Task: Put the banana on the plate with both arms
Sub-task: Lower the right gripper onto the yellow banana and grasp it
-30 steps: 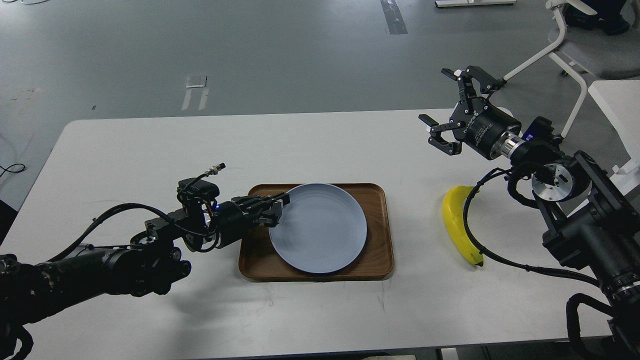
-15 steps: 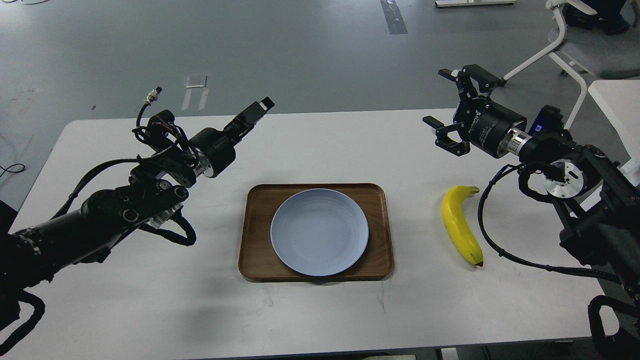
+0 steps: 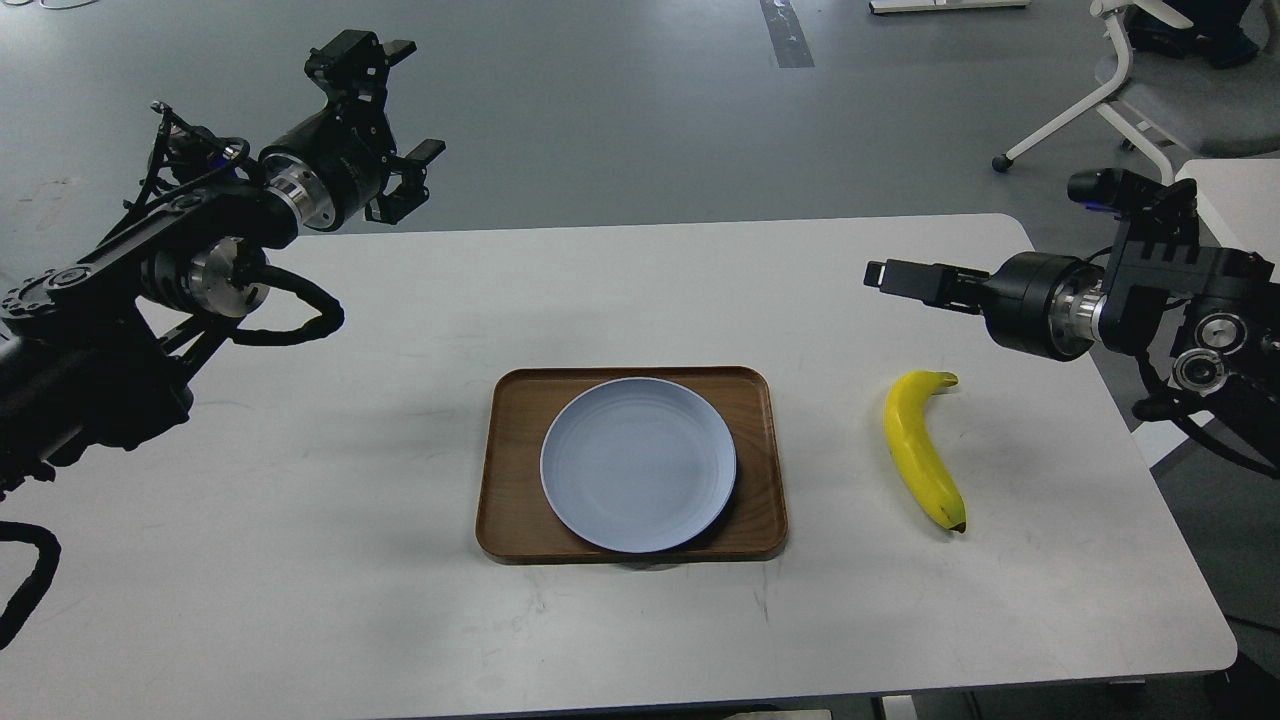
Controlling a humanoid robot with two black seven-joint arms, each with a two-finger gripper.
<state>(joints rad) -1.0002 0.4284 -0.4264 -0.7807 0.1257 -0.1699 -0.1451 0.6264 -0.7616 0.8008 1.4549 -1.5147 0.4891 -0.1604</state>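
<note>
**Banana waits right of the tray**

Your curved yellow banana (image 3: 921, 449) lies on the white surface (image 3: 300, 560), apart from the pale blue-grey plate (image 3: 638, 463) on the brown wooden tray (image 3: 515, 455). Left gripper (image 3: 400, 105) spread wide; right gripper (image 3: 885, 275) edge-on, cannot tell.

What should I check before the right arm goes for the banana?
1. Banana free on the table, nothing touching it: ok.
2. Plate bare, ready to receive: ok.
3. Plate seated inside the tray: ok.
4. Left pincer open, raised beyond the table's far left edge, clear of the plate: ok.
5. Right pincer above the table, beyond the banana's stem end, not touching it: ok.
6. Right pincer open enough to take the banana: cannot tell, it is seen edge-on.
</note>
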